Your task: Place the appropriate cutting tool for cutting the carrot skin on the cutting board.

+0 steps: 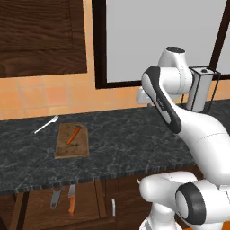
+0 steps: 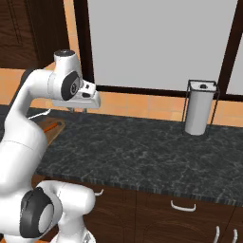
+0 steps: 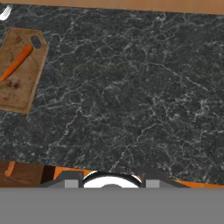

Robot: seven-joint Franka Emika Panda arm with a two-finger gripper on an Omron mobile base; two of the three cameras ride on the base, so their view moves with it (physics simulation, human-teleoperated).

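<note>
Lying in the open drawer (image 1: 63,204) below the desk (image 1: 134,143), peeler (image 1: 55,198) and knife (image 1: 72,198) sit together; carrot (image 1: 73,134) rests on the cutting board (image 1: 72,141). Jaws closed, holding nothing.

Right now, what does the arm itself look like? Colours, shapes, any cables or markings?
Glossy white arm of rounded, bulbous segments, with dark grey bands and discs at the joints. One white joint cap has a dark round top. The small white hand carrying the pincer is blocky, with a dark patch on its side. No cables are visible, but a dark band has a small marking.
</note>
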